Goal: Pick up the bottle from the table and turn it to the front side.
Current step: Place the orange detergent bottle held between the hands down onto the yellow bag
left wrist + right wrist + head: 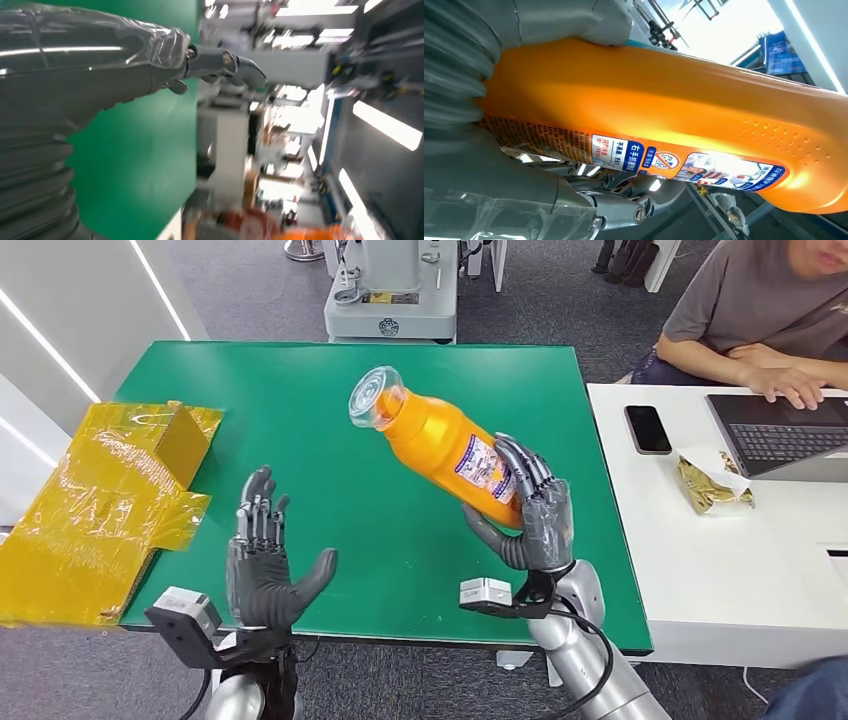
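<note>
lifted off the table already: the tall orange plastic bottle with the clear cap (440, 440), up in the air over the green table top (300, 420), tilted with the cap end pointing away and to the left. held around its lower part by the right hand (530, 515), thumb on one side and dark fingers wrapped over the label. seen up close from the right wrist: small print and warning pictures on the label (664, 162), so probably the back side showing, not the front. looks like the turning step now, with the pick-up done. next move likely to need a slow roll of the wrist, or help from the other hand, to bring the front label around without letting the smooth bottle slip. left hand (262, 565) raised near the table's near edge, fingers spread apart, holding nothing, well apart from the bottle. cap on the bottle looks shut; cannot tell how full the bottle is through the orange plastic. yellow crinkly plastic bag (100, 510) lying at the left edge of the table, with a brown cardboard box (183, 440) sticking up from it; the rest of what is inside too hidden to tell.
</note>
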`<state>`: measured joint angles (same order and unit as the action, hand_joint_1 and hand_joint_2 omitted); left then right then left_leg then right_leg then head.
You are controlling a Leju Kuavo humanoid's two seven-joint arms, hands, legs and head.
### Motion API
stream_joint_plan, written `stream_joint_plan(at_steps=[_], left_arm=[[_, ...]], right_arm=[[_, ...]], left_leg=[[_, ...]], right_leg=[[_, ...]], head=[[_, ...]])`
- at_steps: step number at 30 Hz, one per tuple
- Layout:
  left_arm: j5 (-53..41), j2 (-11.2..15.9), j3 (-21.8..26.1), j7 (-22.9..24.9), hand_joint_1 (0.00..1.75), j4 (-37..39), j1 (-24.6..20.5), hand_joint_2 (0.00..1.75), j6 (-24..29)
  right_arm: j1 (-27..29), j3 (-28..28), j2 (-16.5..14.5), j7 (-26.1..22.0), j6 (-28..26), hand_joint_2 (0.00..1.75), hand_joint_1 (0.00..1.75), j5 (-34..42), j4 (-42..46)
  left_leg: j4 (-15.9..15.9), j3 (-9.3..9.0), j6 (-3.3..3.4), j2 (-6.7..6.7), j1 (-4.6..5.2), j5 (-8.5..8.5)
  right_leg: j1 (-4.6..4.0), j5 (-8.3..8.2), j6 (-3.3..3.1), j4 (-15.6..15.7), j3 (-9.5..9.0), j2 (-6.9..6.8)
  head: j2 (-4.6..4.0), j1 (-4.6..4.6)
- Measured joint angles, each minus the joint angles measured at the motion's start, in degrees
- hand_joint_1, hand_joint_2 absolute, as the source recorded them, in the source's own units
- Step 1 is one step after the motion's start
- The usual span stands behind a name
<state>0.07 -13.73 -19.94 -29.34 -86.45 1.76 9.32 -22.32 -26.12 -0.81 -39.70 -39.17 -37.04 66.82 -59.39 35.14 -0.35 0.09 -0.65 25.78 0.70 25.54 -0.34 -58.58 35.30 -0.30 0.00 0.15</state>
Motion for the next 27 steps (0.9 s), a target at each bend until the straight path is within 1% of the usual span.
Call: stream_joint_plan(at_steps=[2, 9, 19, 23, 27], left_arm=[[1.2, 0.1, -1.2, 1.0, 0.00, 0.6, -1.0, 1.75, -2.5], [0.8, 0.2, -3.7, 2.7, 0.00, 2.3, -5.6, 1.75, -5.6], [1.8, -0.2, -4.0, 3.3, 0.00, 7.3, -13.0, 1.75, -6.3], [1.9, -0.2, -4.0, 3.3, 0.00, 8.8, -14.6, 1.75, -6.3], [2.0, -0.2, -4.0, 3.3, 0.00, 9.6, -15.1, 1.75, -6.2]], right_arm=[[-0.6, -0.1, -1.1, 0.0, 0.0, 1.75, 1.75, -0.6, -1.0], [-2.0, -0.2, -3.5, -0.1, 0.0, 1.75, 1.75, -0.9, -3.8], [-2.0, -1.7, -4.7, -0.1, 0.0, 1.75, 1.75, -1.6, -6.7], [-2.0, -2.4, -5.1, -0.1, 0.0, 1.75, 1.75, -1.5, -7.4], [-2.0, -2.7, -5.2, -0.1, 0.0, 1.75, 1.75, -1.5, -8.0]], left_leg=[[0.0, 0.00, 0.00, 0.00, 0.00, 0.00], [0.0, 0.00, 0.00, -0.01, 0.00, -0.01], [0.0, 0.00, 0.00, 0.00, 0.00, 0.00], [0.0, 0.00, 0.00, -0.01, 0.00, 0.00], [0.0, 0.00, 0.00, -0.01, 0.00, 0.00]], right_leg=[[0.00, 0.00, 0.00, 0.0, 0.00, 0.00], [0.00, -0.01, -0.01, 0.0, -0.01, -0.01], [0.00, -0.01, -0.01, 0.0, 0.00, 0.00], [0.00, -0.01, -0.01, 0.0, 0.00, 0.00], [0.00, -0.01, -0.01, 0.0, 0.00, 0.00]], head=[[0.00, 0.00], [0.00, -0.02], [0.00, -0.01], [0.00, -0.01], [0.00, -0.01]])
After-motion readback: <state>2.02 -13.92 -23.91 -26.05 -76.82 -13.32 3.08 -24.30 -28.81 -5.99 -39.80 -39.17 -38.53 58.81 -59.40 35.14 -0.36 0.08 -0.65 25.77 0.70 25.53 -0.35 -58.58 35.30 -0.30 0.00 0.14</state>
